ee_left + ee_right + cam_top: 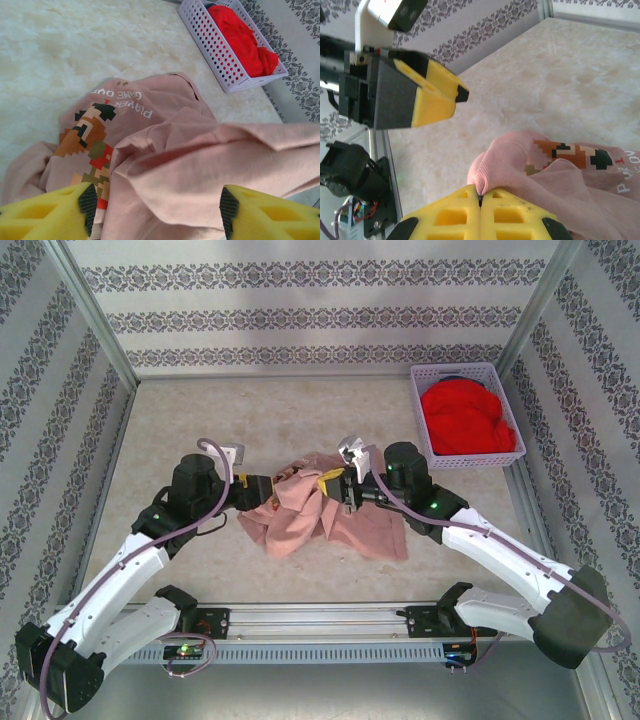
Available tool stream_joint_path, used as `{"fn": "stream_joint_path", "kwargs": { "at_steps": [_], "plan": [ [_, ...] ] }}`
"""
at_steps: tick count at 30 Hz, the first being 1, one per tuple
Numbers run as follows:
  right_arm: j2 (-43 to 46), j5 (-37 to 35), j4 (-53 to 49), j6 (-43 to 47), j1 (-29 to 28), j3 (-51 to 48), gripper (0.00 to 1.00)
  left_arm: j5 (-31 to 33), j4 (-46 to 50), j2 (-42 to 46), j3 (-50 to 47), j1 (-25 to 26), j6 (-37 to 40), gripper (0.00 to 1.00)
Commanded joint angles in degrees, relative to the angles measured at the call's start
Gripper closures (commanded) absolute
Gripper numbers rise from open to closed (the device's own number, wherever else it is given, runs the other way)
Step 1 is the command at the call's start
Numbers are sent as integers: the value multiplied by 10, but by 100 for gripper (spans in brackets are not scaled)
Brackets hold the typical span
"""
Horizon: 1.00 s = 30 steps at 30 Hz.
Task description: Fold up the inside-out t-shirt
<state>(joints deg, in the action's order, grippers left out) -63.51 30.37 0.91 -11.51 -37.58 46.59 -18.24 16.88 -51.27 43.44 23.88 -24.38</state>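
On the pale table [200,420], the inside-out t-shirt [300,525] lies crumpled at centre frame in the overhead view, its pixel-figure print showing in the wrist views. The white perforated basket [465,373] at upper right holds a bright red garment [462,420], heaped above the rim. My right claw [480,197] is pinched tight on a pink fold of the shirt. My left claw [159,212] stands spread wide over the cloth.

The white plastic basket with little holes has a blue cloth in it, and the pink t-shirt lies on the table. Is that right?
Not quite. The crumpled cloth in the white perforated plastic basket is bright red, not blue; the top external view shows it. The dusty pink cotton t-shirt does lie on the table.
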Motion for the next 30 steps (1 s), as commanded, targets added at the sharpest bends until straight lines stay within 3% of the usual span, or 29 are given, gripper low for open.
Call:
{"fn": "stream_joint_path", "kwargs": {
  "at_steps": [1,5,9,13,17,19,25,30],
  "plan": [
    [6,41,-33,43,11,-11,100,1,-4,-22,37,-1,38,30],
    [20,41,-39,21,22,-42,100,-29,5,-109,79,14,82,24],
    [34,-12,-71,-30,33,-70,100,-51,26,-194,117,34,93,22],
    [25,-138,-187,-92,38,-65,97,-42,60,-266,146,54,83,21],
    [-19,-327,-369,-154,41,-18,78,-41,72,-296,147,73,74,21],
    [-18,-388,-400,-153,28,-5,71,-47,66,-299,138,79,65,21],
    [15,-393,-315,-85,-41,-11,55,-71,61,-285,118,91,35,21],
    [-73,-361,-289,-48,-48,17,52,-34,67,-263,112,91,37,21]
  ]
}}
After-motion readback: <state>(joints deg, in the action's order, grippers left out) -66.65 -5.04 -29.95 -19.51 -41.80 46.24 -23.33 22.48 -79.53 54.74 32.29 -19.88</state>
